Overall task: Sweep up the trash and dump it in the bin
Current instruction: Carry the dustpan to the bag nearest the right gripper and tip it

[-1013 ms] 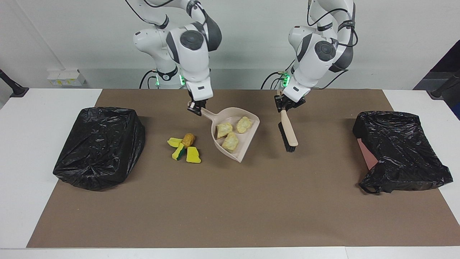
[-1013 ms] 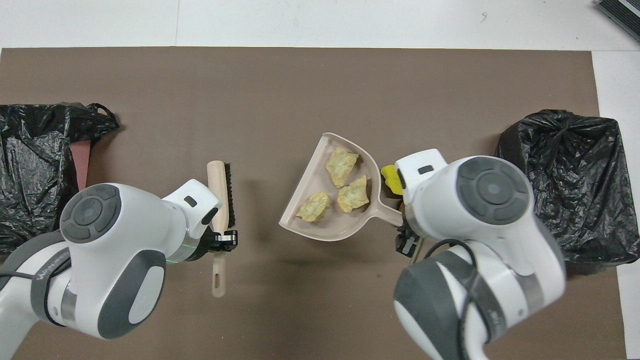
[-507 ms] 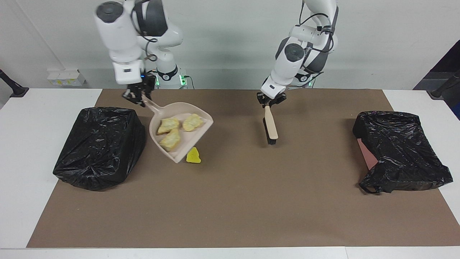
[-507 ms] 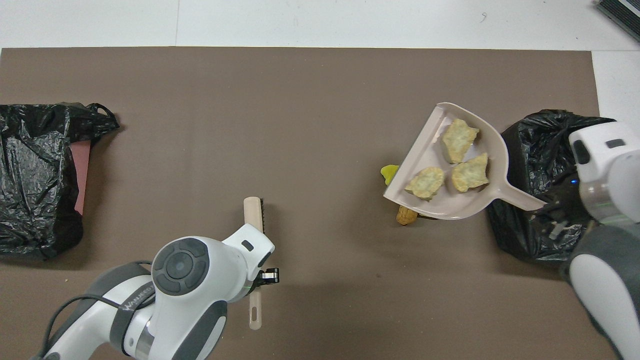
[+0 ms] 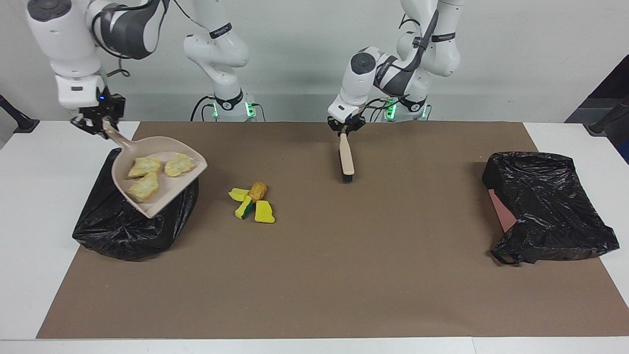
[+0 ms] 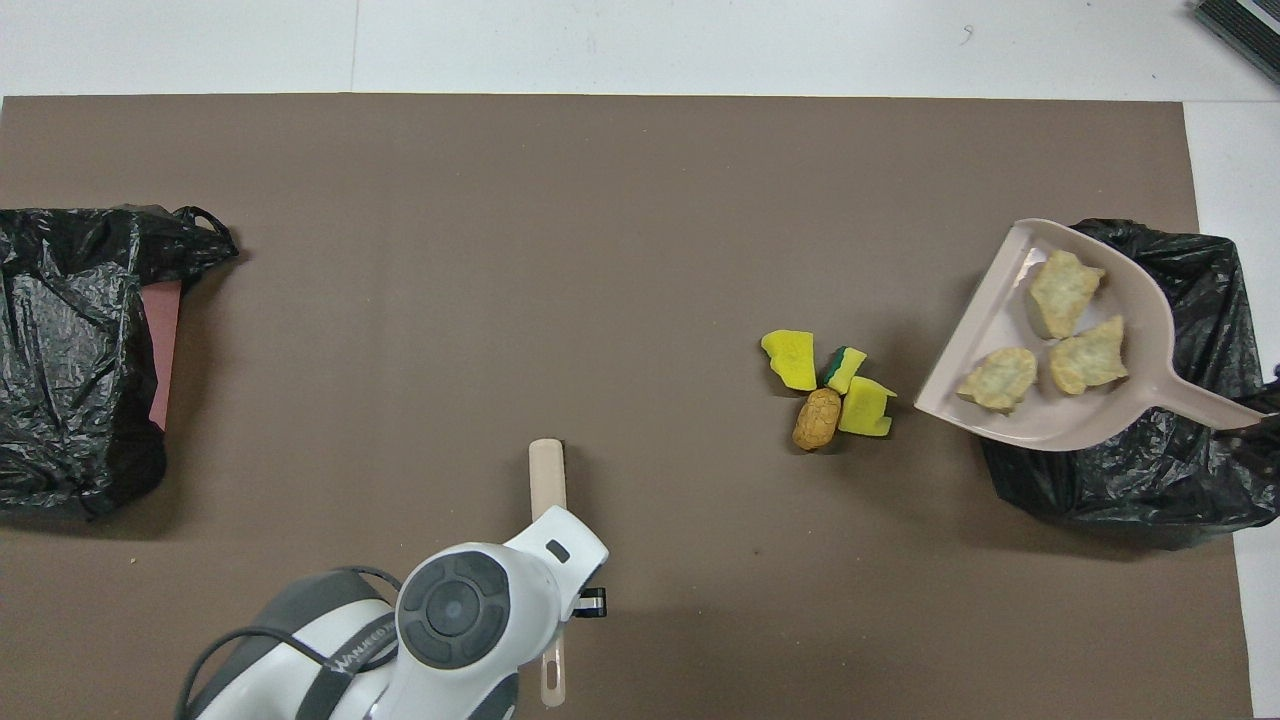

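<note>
My right gripper (image 5: 100, 126) is shut on the handle of the beige dustpan (image 5: 172, 184) and holds it in the air over the black bag-lined bin (image 5: 123, 231) at the right arm's end. Three pale bread-like chunks (image 5: 143, 167) lie in the pan, which also shows in the overhead view (image 6: 990, 300). Yellow sponge pieces and a brown lump (image 5: 257, 190) lie in a small pile (image 6: 825, 385) on the mat beside the bin. My left gripper (image 5: 345, 129) is shut on the handle of the beige brush (image 5: 347, 160), which hangs bristles down over the mat.
A brown mat (image 5: 314, 275) covers the table. A second black bag (image 5: 545, 206) with a pink edge showing lies at the left arm's end. White table strips border the mat at both ends.
My right gripper carried the dustpan with its chunks from mid-mat, past the sponge pile, to over the bin. My left gripper drew the brush toward the robots and the mat's middle.
</note>
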